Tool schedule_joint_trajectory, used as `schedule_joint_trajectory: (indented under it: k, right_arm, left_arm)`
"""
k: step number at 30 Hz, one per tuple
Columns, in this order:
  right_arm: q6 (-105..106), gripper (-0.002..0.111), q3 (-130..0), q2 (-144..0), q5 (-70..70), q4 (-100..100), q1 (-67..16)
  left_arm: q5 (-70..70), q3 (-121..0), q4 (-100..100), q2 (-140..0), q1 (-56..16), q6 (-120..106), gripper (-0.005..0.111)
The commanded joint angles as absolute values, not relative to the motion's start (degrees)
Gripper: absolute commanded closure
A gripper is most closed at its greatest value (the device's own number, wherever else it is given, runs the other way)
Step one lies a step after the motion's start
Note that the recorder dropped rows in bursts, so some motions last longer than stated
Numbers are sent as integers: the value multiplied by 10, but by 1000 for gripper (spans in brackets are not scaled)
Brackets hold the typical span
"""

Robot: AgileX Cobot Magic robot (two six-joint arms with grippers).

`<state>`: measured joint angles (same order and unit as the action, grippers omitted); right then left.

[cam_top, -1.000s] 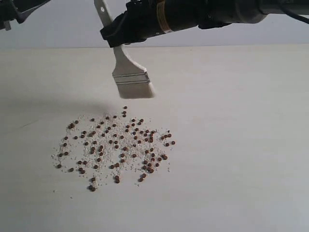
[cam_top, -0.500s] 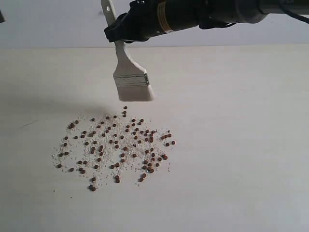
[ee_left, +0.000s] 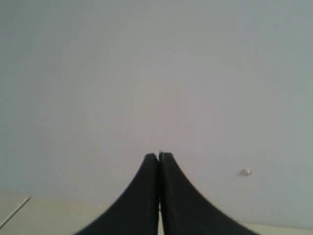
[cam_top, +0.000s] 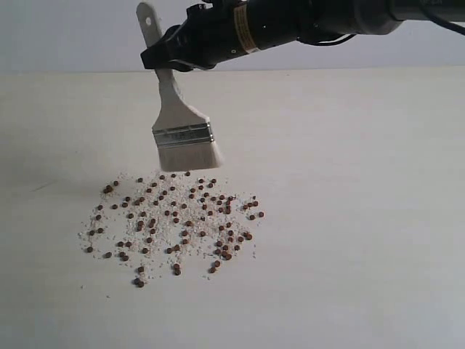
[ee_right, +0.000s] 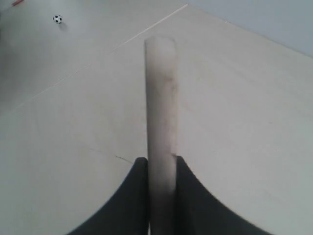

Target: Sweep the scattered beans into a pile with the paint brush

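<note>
Dozens of small reddish-brown beans [cam_top: 174, 218] lie scattered among pale crumbs on the light table [cam_top: 349, 218]; no denser pile shows. The paint brush [cam_top: 183, 137] hangs bristles down, its white bristles at the far edge of the bean patch. My right gripper [cam_top: 161, 59] is shut on the white handle [ee_right: 161, 112], reaching across from the right. In the right wrist view the handle runs out between the two black fingers [ee_right: 134, 196]. My left gripper [ee_left: 159, 157] is shut on nothing, facing a bare wall, and is out of the exterior view.
A small black-and-white ball [ee_right: 57, 19] lies far off on the floor in the right wrist view. A small pale mark [ee_left: 244, 172] sits on the wall before the left gripper. The table's far edge [cam_top: 363, 69] runs behind the arm.
The brush has moved down and to the left; its bristles now reach the far edge of the beans. The left arm has left the top left corner of the exterior view.
</note>
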<state>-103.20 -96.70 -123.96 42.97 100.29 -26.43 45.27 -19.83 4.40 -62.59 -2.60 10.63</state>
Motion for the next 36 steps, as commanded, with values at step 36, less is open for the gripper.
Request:
schedule_joint_trajectory:
  k: [36]
  right_arm:
    - [-746,108,-734,-944,69,999,-267]
  left_arm:
    - [94,0,86,-94,-30,166,107]
